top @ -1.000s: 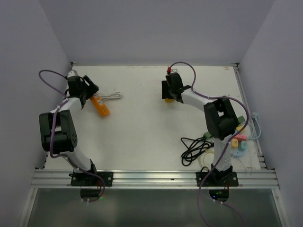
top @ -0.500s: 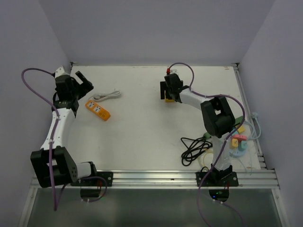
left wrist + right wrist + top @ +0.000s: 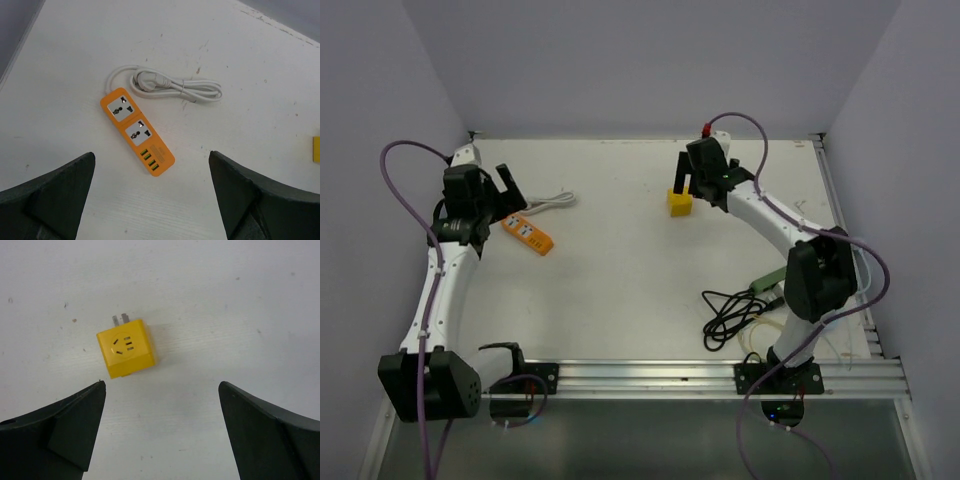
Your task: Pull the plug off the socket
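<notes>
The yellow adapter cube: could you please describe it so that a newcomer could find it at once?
On the white table, look toward the far edge, right of centre, under the right gripper. The yellow adapter cube lies there alone, metal prongs on one side; the orange power strip on the left is long and flat.

White arms [image 3: 438, 285] — black fingers [image 3: 45, 200], purple cables [image 3: 386, 152]

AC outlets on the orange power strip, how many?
2, both empty: one outlet on the strip nearest the white cord, the other mid-body, before the green USB slots.
</notes>
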You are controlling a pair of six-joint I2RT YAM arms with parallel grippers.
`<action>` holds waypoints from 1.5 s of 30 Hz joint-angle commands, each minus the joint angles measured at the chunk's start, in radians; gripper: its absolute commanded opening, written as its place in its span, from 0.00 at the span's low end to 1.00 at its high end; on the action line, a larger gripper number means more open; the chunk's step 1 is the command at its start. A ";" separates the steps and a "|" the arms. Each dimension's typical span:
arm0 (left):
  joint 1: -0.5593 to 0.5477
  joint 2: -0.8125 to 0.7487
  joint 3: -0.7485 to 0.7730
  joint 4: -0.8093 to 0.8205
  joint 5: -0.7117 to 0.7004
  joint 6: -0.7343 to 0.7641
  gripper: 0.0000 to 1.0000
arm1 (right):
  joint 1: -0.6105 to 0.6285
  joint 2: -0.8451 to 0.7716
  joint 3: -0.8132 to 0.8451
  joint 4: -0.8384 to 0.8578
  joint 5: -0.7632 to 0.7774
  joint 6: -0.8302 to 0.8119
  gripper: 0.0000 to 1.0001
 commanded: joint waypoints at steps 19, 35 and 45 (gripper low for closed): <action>-0.150 -0.115 0.060 -0.055 -0.078 0.139 1.00 | -0.464 -0.425 -0.396 -0.373 0.096 0.391 0.96; -0.167 -0.131 0.028 -0.044 -0.083 0.150 1.00 | -0.562 -0.307 -0.502 -0.268 -0.019 0.437 0.76; -0.171 -0.121 0.017 -0.030 -0.068 0.148 0.99 | -0.547 -0.238 -0.537 -0.188 -0.165 0.298 0.48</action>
